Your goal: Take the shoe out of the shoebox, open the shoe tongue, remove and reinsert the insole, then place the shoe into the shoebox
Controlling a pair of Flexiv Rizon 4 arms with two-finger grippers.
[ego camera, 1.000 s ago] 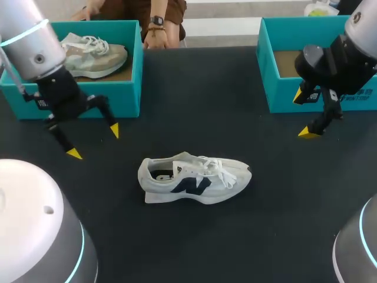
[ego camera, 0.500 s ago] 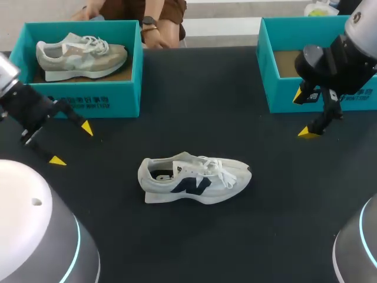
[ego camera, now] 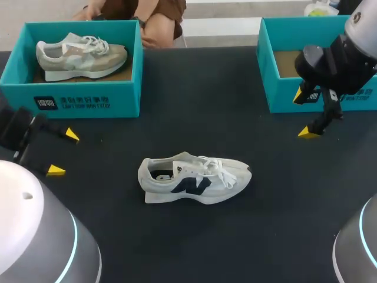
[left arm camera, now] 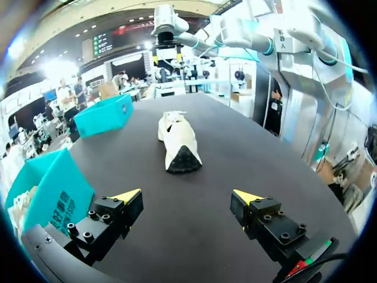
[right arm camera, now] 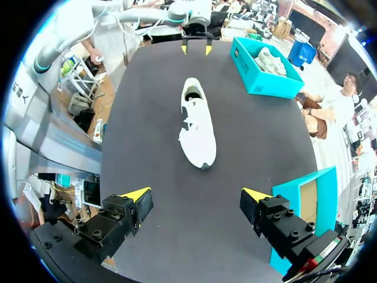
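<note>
White-and-navy fabric sneaker (ego camera: 194, 180) mid-table.
Likely light, soft; pinch heel collar (ego camera: 148, 167) at nine o'clock. Left gripper (ego camera: 63, 152), right gripper (right arm camera: 195, 194) gape empty.

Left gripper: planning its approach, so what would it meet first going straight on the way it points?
Probably the white shoe, heel first, straight ahead of the left gripper; depth is unclear, so the table might come first.

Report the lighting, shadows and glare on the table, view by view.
Head view: even light, the shoe throws only a thin soft shadow on the black table, no glare. Left wrist view: a pale sheen on the table beyond the shoe. Right wrist view: flat light, hardly any shadow.
</note>
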